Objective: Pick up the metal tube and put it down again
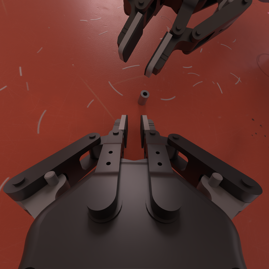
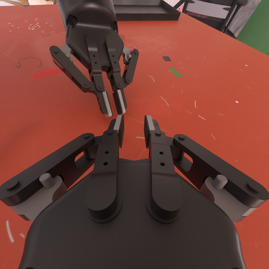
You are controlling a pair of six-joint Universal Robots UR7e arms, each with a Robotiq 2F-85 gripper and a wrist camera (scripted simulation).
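The metal tube (image 1: 143, 99) is a short grey hollow cylinder. It stands upright on the red table (image 1: 58, 87), free of both grippers. My left gripper (image 1: 134, 116) is just short of it, jaws a narrow gap apart and empty. My right gripper (image 1: 136, 67) hangs over the table beyond the tube, jaws apart and empty. In the right wrist view my right gripper (image 2: 133, 116) is open with only bare table between its fingers. The left gripper (image 2: 115, 113) points down just ahead of it. The tube does not show there.
A dark shallow tray (image 2: 145, 13) lies at the table's far edge, with a chair (image 2: 211, 11) behind it. Red tape (image 2: 46, 73), green tape (image 2: 175, 72) and a dark patch (image 2: 166, 58) mark the tabletop. The table edge (image 2: 232, 37) runs at the right.
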